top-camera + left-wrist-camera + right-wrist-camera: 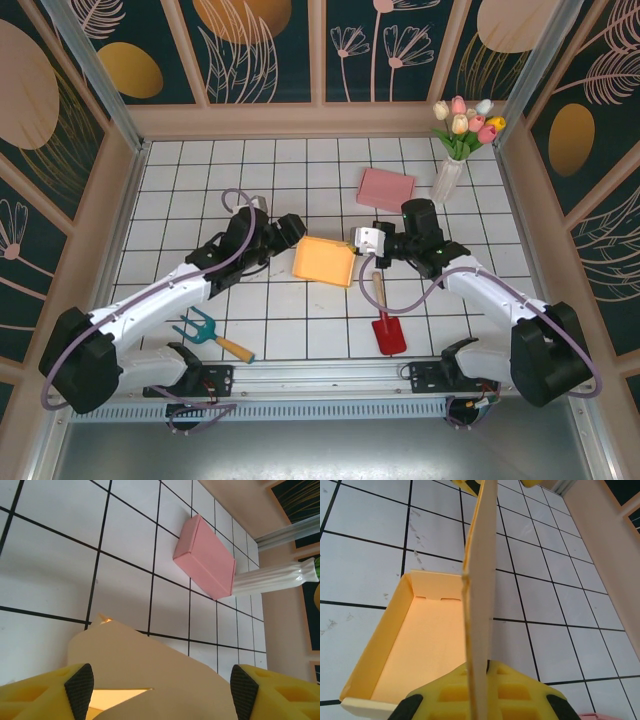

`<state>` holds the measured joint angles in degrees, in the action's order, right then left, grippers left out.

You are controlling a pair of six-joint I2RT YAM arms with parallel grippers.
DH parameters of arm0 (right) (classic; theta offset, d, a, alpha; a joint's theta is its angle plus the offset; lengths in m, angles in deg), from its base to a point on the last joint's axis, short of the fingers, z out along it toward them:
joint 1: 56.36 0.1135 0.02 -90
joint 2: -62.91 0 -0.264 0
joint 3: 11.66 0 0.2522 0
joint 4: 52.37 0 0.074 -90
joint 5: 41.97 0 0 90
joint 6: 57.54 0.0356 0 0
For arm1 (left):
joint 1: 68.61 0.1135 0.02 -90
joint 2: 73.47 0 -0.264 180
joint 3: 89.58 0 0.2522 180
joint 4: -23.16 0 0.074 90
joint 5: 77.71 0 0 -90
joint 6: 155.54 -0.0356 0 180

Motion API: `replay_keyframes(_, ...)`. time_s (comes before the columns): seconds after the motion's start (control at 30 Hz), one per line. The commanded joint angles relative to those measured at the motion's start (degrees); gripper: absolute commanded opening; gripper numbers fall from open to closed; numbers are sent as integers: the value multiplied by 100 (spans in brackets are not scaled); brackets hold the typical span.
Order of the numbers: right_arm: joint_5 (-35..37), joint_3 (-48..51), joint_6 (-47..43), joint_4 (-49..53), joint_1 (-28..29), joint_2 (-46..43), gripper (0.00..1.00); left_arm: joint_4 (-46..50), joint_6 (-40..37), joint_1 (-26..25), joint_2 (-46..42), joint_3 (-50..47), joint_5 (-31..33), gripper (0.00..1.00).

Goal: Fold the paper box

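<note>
just beyond the right gripper (357, 242) you'll see a closed pink box (386, 187) lying flat on the white gridded table (200, 180), ahead and to the right of the left gripper (298, 230), with a white vase (447, 178) of tulips (466, 122) standing upright just beside the box on the side away from both grippers. on the near side of the right gripper lies a red trowel (388, 333), its wooden handle pointing up toward that gripper. well behind the left gripper, by that arm's base, a teal hand fork (200, 325) with an orange handle lies flat on the tiles.

Vase (272, 577) — cut by right edge; paper box (150, 670) — by bottom.
</note>
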<state>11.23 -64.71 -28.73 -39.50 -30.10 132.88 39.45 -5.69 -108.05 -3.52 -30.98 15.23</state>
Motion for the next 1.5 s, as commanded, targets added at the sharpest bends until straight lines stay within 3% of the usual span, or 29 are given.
replay_keyframes(0.0, -3, 36, -90, -137, 25, 33, 0, -32, -229, -34, -113, -221, -21, 74)
replay_keyframes(0.37, 115, 0, -108, -82, 84, 56, 0, -777, 203, -46, 393, -151, -721, 72)
replay_keyframes(0.77, 506, -42, -298, 180, 317, 315, 0, -1282, 678, -455, 643, -73, -906, 71)
replay_keyframes(0.9, 609, -70, -342, 281, 327, 324, 0, -1284, 577, -529, 642, -83, -784, 64)
replay_keyframes(1.03, 778, -103, -396, 426, 345, 330, 9, -1199, 444, -531, 592, -297, -616, 62)
replay_keyframes(1.17, 932, -194, -553, 778, 345, 442, 7, -1316, 427, -538, 534, -621, -549, 61)
replay_keyframes(1.47, 1197, -213, -655, 948, 454, 608, 6, -382, -278, -537, -199, -208, 3, 61)
